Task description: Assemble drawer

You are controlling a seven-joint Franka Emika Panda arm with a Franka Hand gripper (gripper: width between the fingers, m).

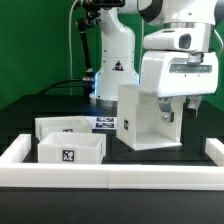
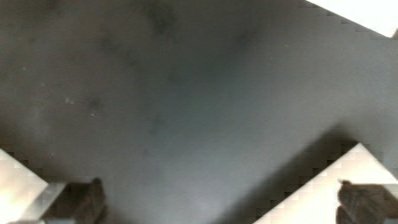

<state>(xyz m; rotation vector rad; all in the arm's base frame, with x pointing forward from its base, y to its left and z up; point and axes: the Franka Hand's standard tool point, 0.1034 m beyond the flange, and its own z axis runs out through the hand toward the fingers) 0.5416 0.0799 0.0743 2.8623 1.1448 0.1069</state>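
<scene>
The drawer's tall white housing [image 1: 148,118] stands upright on the dark table, with its open side toward the exterior view's front. Two white trays lie to its left: a back one [image 1: 66,126] and a front one [image 1: 72,152] with a black-and-white tag. My gripper [image 1: 178,108] hangs at the housing's upper right side, touching nothing that I can see. In the wrist view my gripper [image 2: 222,200] is open, with only the dark table between the fingertips [image 2: 71,200]. A white edge [image 2: 334,178], probably the housing, lies close to one finger.
The marker board [image 1: 105,124] lies flat between the back tray and the housing. A long low white border wall [image 1: 110,176] runs along the front and up both sides. The robot's base [image 1: 112,60] and cables stand at the back.
</scene>
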